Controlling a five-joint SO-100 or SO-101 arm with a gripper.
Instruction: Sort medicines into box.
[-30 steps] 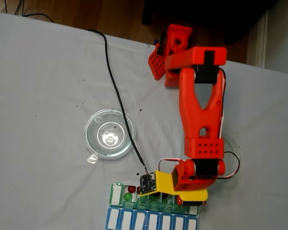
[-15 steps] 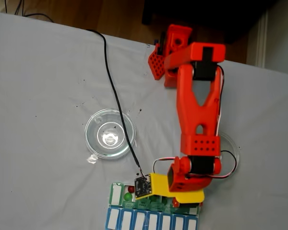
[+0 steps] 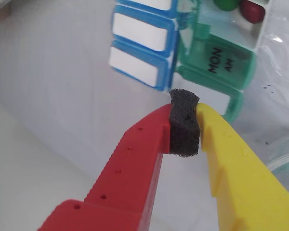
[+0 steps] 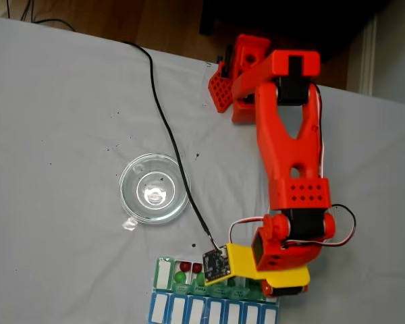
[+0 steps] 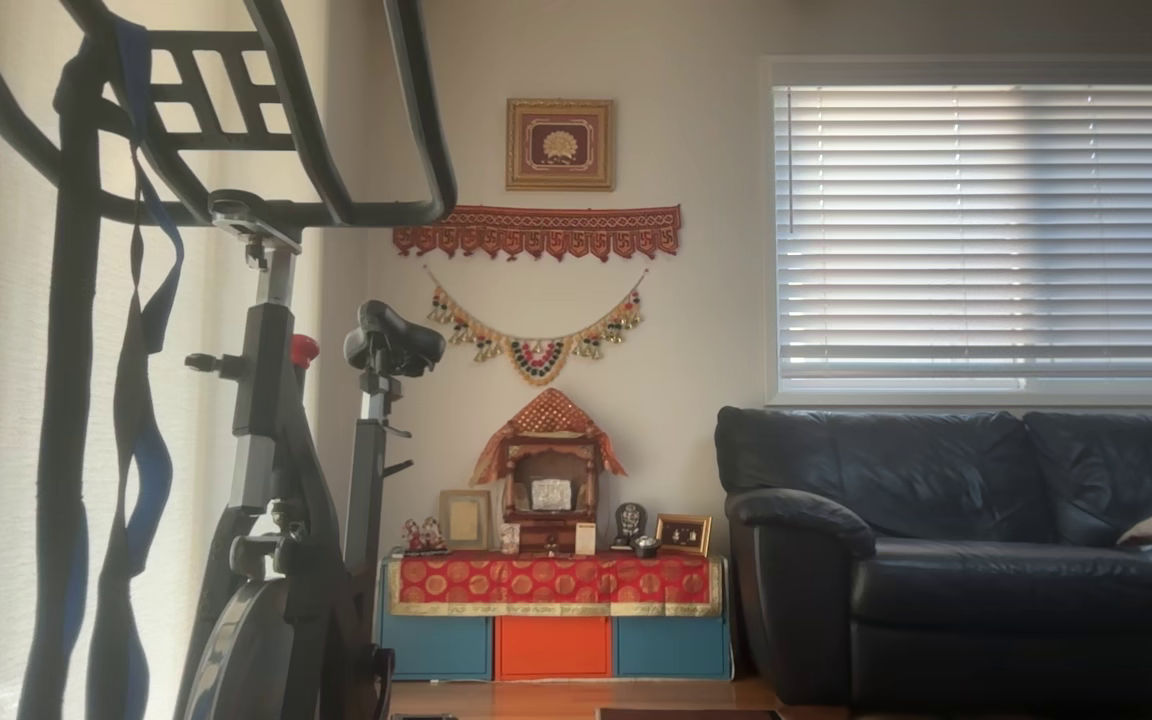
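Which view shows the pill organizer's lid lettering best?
The wrist view: the pill organizer fills its upper part, and a green lid reads MON AM, with red and green pills behind it. The fixed view shows the whole organizer at the bottom edge, too small to read. The other view faces a living room instead.

In the wrist view, one translucent green lid (image 3: 220, 61) of the box (image 3: 183, 57) bears black lettering: "MON" with "AM" beside it (both lie turned sideways in the picture). It sits toward one o'clock from the gripper's tips. The white panels on the blue lids (image 3: 139, 31) carry no legible writing. Nothing else can be read in the other views.
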